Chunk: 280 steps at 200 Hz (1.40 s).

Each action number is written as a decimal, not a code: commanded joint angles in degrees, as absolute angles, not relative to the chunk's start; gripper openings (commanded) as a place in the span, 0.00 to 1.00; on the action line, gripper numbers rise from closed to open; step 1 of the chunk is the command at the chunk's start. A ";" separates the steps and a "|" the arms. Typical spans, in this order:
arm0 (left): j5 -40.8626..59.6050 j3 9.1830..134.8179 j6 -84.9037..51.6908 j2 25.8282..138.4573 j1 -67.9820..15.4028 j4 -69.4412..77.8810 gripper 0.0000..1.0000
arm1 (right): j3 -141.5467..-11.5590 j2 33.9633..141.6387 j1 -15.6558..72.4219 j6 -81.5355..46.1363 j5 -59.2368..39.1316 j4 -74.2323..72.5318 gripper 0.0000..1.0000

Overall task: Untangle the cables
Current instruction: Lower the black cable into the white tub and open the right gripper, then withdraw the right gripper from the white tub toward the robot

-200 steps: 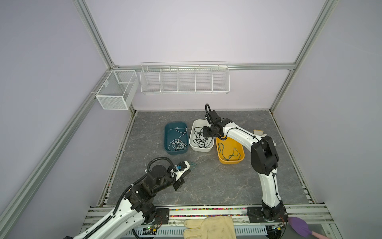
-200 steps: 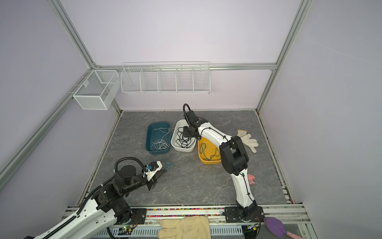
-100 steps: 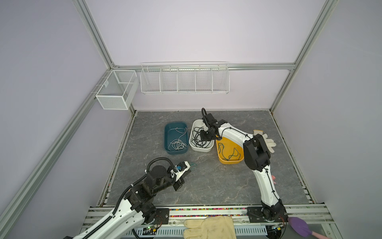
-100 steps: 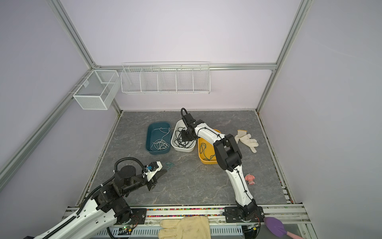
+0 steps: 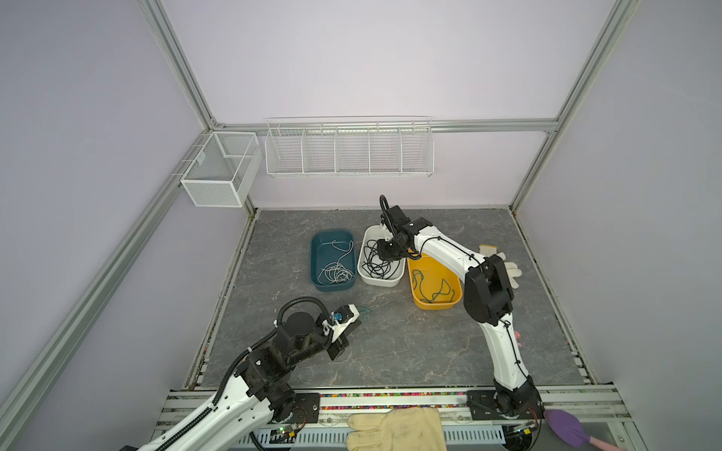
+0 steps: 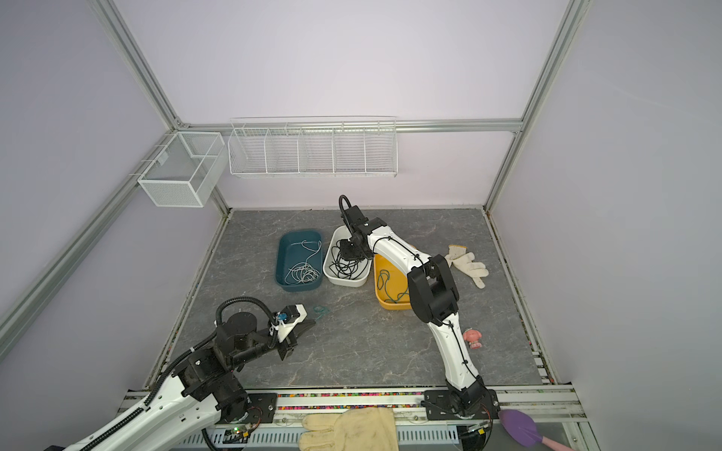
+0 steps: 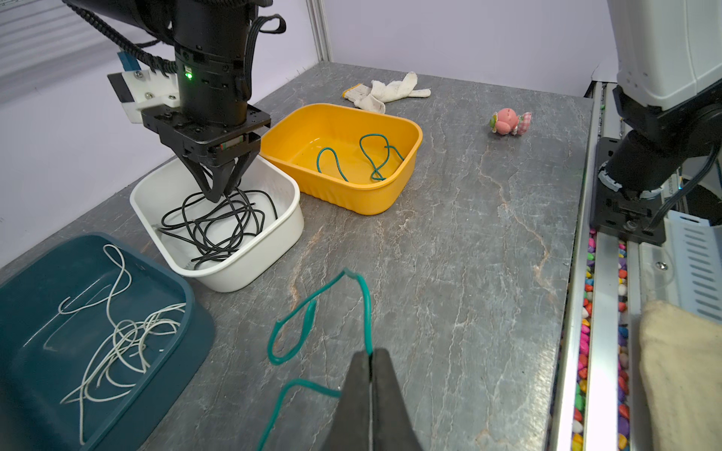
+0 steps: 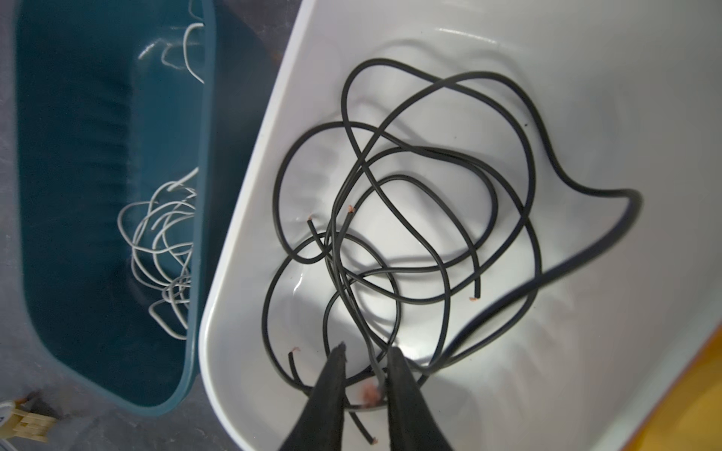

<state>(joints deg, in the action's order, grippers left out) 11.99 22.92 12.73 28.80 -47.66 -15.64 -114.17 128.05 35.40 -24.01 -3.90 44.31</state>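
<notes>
We see the left jaws shut tight on a teal-green cable (image 7: 366, 308), which loops over the bare counter (image 7: 449, 254) just in front of the white tub (image 7: 250, 269). The right jaws hang inside that tub, parted a little. In the right wrist view one strand of the black cables (image 7: 218, 224) runs loose through the gap. The white cables (image 7: 129, 336) lie in the teal tub (image 7: 187, 312), and another green cable (image 7: 375, 173) lies in the yellow tub (image 7: 351, 195).
</notes>
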 commanded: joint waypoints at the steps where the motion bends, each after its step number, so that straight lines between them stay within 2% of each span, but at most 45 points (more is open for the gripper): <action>1: 11.96 22.16 14.32 28.38 -47.99 -15.38 0.00 | -115.38 123.52 35.73 -22.71 -3.09 46.82 0.28; 40: 11.97 22.15 14.23 28.39 -48.08 -15.47 0.00 | -115.66 121.61 35.70 -21.93 -2.46 48.70 0.36; 110: 12.00 22.09 14.32 28.73 -48.26 -15.69 0.00 | -112.66 114.09 36.30 -20.15 -1.54 51.79 0.67; 121: 11.98 22.15 14.40 28.75 -48.31 -15.82 0.00 | -110.83 111.66 36.68 -19.51 -1.29 51.53 0.76; 133: 11.87 22.15 14.44 28.75 -48.34 -15.91 0.00 | -108.45 108.84 36.92 -18.96 -0.93 50.90 0.82; 139: 11.87 22.20 14.45 28.74 -48.34 -15.89 0.00 | -107.31 107.42 37.01 -18.84 -0.70 50.76 0.90; 149: 11.84 22.21 14.64 28.66 -48.34 -16.07 0.00 | -105.15 105.13 37.08 -18.57 -0.48 50.41 0.93; 155: 11.83 22.15 14.62 28.67 -48.42 -16.12 0.00 | -104.03 103.65 37.15 -18.43 -0.54 50.40 0.98; 178: 11.64 22.22 15.11 28.41 -48.90 -16.57 0.00 | -98.88 97.68 37.26 -17.77 -0.97 50.54 0.98; 183: 11.50 22.23 15.21 28.44 -49.10 -16.67 0.00 | -97.56 96.25 37.27 -17.77 -1.12 50.46 0.93; 197: 10.96 22.25 15.42 28.43 -49.68 -16.92 0.00 | -93.29 92.21 37.27 -17.69 -1.33 50.01 0.88; 280: 8.22 24.05 16.70 29.79 -50.19 -17.79 0.00 | -72.82 66.11 38.45 -18.56 2.49 54.41 0.88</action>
